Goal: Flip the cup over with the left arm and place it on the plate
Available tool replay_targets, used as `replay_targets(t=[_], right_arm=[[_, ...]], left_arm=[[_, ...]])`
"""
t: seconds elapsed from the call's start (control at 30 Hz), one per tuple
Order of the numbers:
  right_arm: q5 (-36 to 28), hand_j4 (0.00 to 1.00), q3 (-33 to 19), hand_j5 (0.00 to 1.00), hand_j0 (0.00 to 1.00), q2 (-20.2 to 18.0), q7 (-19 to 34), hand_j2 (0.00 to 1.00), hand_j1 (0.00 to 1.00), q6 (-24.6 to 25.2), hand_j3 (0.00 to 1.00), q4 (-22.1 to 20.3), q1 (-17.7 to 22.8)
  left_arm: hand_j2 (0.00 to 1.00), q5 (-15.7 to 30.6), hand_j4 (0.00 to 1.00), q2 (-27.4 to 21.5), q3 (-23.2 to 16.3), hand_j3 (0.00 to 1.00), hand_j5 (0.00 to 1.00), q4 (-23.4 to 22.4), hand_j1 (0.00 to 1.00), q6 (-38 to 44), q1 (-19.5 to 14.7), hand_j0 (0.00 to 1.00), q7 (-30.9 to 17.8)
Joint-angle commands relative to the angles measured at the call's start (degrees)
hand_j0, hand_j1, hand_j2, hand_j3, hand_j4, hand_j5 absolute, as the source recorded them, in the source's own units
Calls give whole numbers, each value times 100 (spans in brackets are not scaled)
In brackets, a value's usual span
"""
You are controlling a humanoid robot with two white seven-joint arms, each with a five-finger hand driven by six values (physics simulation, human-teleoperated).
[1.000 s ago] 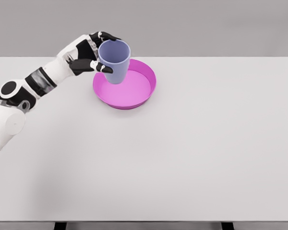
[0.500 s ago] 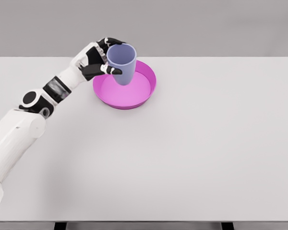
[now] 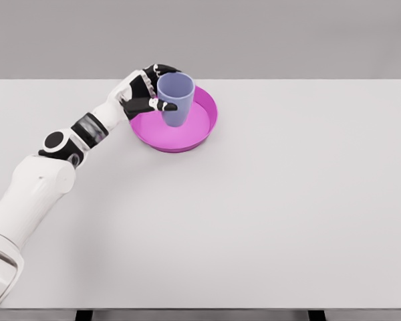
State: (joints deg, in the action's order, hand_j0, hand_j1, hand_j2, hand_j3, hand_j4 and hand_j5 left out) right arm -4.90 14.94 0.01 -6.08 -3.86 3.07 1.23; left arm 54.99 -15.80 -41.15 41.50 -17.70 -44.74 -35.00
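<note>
Left hand point(image 3: 146, 97) clenched on upright cup point(image 3: 176, 99) over plate point(image 3: 204, 130); risk: tipping on rim if released off-centre.

The cup point(image 3: 176, 99) is a plain, handleless tumbler in pale blue-violet, tapering toward its base. It stands upright with its open mouth facing up, leaning slightly, over the middle to far part of the plate point(image 3: 199, 131); whether its base touches the plate floor cannot be told. The plate is a round, shallow magenta-pink dish with a raised rim and a lighter pink floor. It lies flat on the bench point(image 3: 267, 200), toward the far edge and left of the middle.
</note>
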Motion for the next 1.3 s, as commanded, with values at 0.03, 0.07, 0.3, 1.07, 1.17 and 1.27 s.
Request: replay_targets(t=[0.03, 0.07, 0.3, 1.07, 1.17, 1.27], right_arm=[[-2, 100, 0, 100, 100, -1, 2, 100, 100, 0, 100, 1, 0], [-2, 100, 0, 100, 100, -1, 2, 100, 100, 0, 100, 1, 0], [7, 100, 0, 100, 100, -1, 2, 100, 100, 0, 100, 1, 0], [-2, 100, 0, 100, 100, -1, 2, 100, 100, 0, 100, 1, 0], [-2, 100, 0, 100, 100, -1, 2, 100, 100, 0, 100, 1, 0], [-2, 100, 0, 100, 100, -1, 2, 100, 100, 0, 100, 1, 0]], left_arm=[[57, 3, 57, 33, 10, 57, 57, -151, 57, -6, -26, 57, 0], [57, -111, 57, 51, 28, 57, 57, -265, 57, -6, -44, 57, 0], [57, -190, 57, 174, 10, 57, 57, -511, 57, -6, -88, 57, 0], [100, -199, 100, 191, 1, 100, 100, -441, 100, -14, -88, 100, 0], [100, -190, 100, 183, 10, 100, 100, -441, 100, -14, -88, 100, 0], [100, -199, 100, 156, 10, 100, 100, -450, 100, -129, -88, 100, 0]])
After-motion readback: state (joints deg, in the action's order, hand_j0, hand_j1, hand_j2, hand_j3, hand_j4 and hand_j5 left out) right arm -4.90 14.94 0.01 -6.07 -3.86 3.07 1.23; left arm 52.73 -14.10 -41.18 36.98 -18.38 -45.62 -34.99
